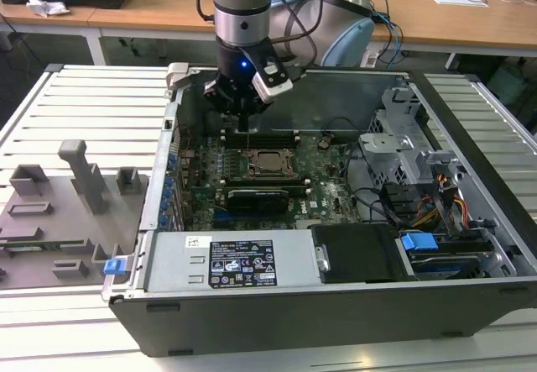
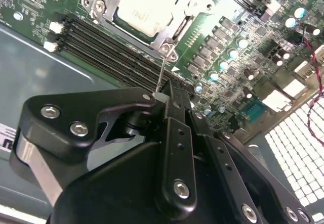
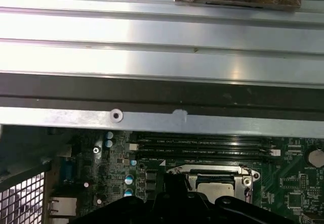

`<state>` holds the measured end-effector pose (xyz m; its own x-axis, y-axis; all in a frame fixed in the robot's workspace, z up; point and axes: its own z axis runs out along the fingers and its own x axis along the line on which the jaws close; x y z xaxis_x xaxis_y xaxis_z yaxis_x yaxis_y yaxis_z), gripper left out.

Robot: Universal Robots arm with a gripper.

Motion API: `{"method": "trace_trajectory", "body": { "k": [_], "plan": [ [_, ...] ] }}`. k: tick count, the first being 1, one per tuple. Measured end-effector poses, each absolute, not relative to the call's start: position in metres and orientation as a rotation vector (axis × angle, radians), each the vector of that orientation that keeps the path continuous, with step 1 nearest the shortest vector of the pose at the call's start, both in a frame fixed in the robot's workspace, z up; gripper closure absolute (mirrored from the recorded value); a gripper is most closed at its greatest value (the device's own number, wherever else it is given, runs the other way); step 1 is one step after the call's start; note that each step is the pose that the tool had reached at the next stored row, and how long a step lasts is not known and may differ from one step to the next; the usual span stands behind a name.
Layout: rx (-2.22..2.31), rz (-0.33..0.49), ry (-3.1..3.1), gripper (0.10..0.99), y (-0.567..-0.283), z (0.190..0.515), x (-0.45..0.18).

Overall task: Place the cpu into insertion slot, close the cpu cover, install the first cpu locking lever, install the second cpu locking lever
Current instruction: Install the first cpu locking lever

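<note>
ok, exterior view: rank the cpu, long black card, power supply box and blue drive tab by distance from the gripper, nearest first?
1. cpu, right beside the gripper.
2. long black card, one row further toward the camera.
3. power supply box, along the case's near wall.
4. blue tab, off to the exterior view's right.

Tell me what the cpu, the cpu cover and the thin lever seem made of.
The cpu: dull pale grey top, likely matte metal. The cpu cover: bright, glinting frame, probably plated steel. The lever: thin shiny wire in the gripper, likely steel.
</note>
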<state>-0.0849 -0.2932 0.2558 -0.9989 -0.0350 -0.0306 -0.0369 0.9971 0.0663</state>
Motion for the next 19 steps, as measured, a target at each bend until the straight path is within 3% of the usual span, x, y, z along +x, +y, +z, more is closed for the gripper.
{"method": "trace_trajectory", "body": {
  "k": [19],
  "plan": [
    [-0.072,0.134,3.108,0.98,-0.29,0.234,-0.051]
  ]
}}
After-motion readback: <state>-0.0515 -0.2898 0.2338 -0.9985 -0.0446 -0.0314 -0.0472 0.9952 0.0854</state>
